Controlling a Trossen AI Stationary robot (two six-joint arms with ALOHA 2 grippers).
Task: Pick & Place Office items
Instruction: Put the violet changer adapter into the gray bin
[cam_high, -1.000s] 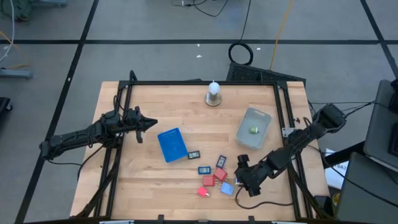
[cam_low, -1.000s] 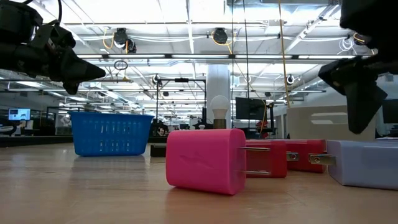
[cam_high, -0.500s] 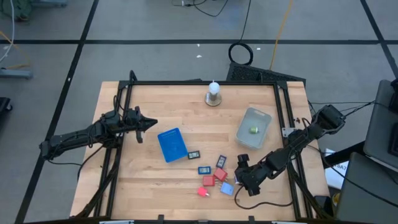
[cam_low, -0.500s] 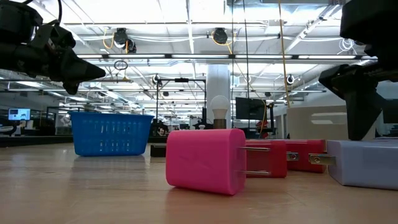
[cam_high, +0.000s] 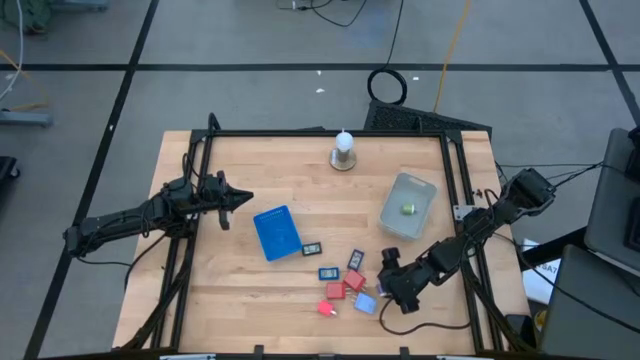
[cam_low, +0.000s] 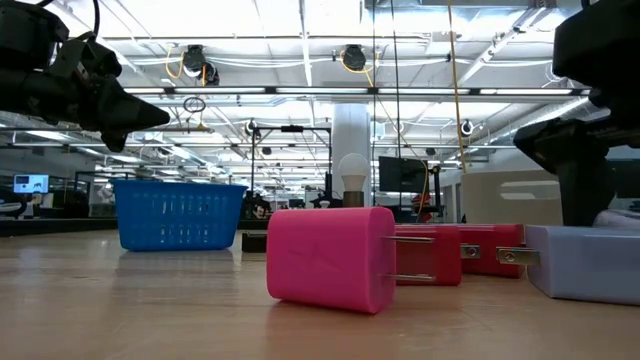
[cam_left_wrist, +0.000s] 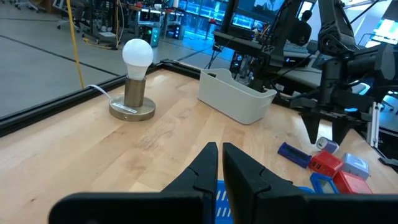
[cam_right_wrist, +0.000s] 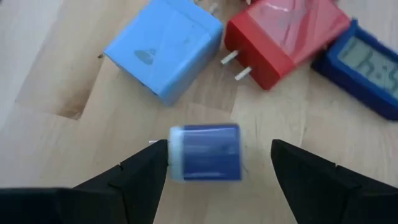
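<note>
The right gripper (cam_right_wrist: 211, 163) hangs low over the wooden table (cam_high: 240, 290) with its fingers spread wide and nothing gripped — a small blue block (cam_right_wrist: 205, 152), blurred, lies between the tips, just beside a light-blue plug block (cam_right_wrist: 163, 46) and a red one (cam_right_wrist: 285, 37). The other office pieces cluster close by; from table height most hide behind a pink plug block (cam_low: 330, 257). The left gripper (cam_left_wrist: 220, 149) hovers pinched shut near the blue basket (cam_low: 178, 213), with a lamp bulb (cam_left_wrist: 137, 54) and grey bin (cam_left_wrist: 239, 99) beyond — a lab hall behind.

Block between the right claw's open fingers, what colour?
Dark blue block with a pale end; clearest in the right wrist view.

Red plug blocks (cam_right_wrist: 283, 37), a light-blue block (cam_right_wrist: 163, 48), pink block (cam_low: 330, 258), blue basket (cam_low: 178, 214)
</note>
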